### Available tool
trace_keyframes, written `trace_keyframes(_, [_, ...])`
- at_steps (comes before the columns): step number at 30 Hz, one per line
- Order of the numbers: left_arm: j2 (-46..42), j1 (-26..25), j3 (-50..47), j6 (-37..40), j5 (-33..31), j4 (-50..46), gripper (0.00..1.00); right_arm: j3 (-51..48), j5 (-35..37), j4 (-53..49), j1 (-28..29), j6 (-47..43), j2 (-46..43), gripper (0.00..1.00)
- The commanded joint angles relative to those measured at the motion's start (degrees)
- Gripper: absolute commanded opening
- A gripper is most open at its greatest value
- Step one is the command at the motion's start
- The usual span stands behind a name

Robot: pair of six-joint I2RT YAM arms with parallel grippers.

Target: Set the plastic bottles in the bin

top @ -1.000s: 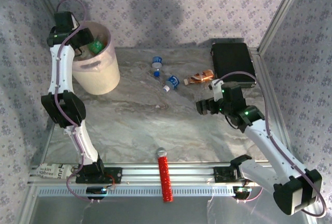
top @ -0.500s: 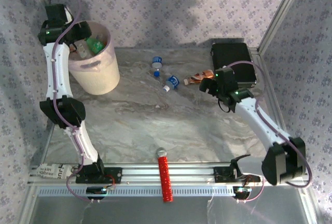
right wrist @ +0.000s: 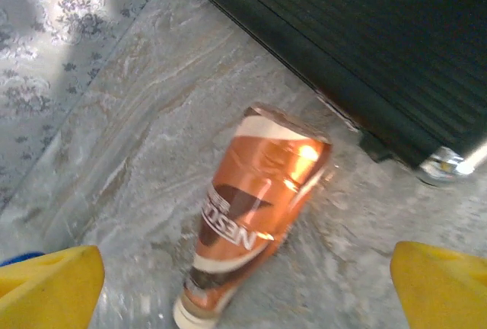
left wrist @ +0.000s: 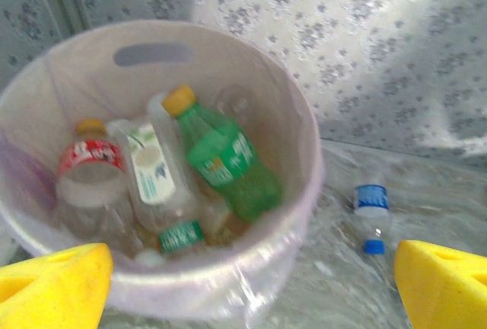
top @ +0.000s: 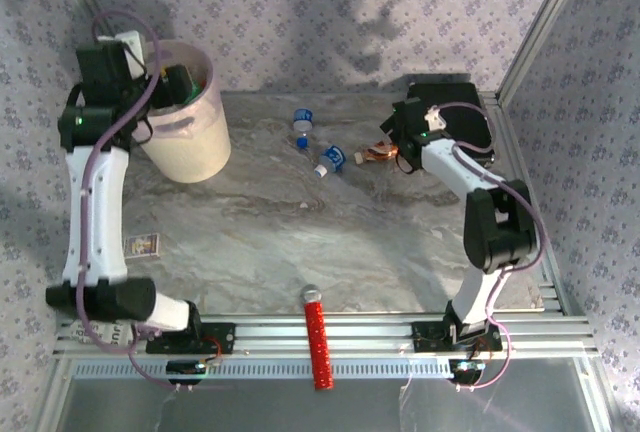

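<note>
Now at the bin: left end effector [left wrist: 251, 287], fingers apart and empty, hangs over the large round pale pink translucent plastic bin [left wrist: 297, 215] at far left, a green plastic bottle [left wrist: 224, 158] inside.
Right end effector [right wrist: 247, 283]: spread wide above the brownish-orange plastic bottle [right wrist: 255, 207] lying on the marbled bench [right wrist: 129, 154], just beside the flat black case [right wrist: 365, 55].
Bottle grasp: best to straddle the bottle's middle, clear of the case, before closing.

My left arm [top: 86, 207] and right arm [top: 455, 167] are white links with black joints, purple cables [top: 110, 18] looping alongside. The left tool [left wrist: 251, 277] and right tool [right wrist: 247, 277] carry yellow fingers [left wrist: 53, 283].
</note>
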Motion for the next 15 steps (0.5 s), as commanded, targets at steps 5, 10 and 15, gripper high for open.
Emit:
trace_keyframes(5, [-12.10, -7.92, -17.60, -5.20, -1.13, 7.55, 0.95, 7.43, -1.59, -2.33, -1.98, 7.49, 10.66, 0.97])
trace_keyframes(10, [-19.30, -15.96, -26.48, -9.78, -3.93, 8.64, 0.94, 11.57, -2.11, -3.71, -2.77, 7.58, 15.51, 0.95])
trace_keyframes(15, [-24.33, -23.33, -36.82, -16.18, -6.32, 11.12, 0.94, 15.15, -3.48, -4.51, -3.31, 7.18, 19.62, 0.93])
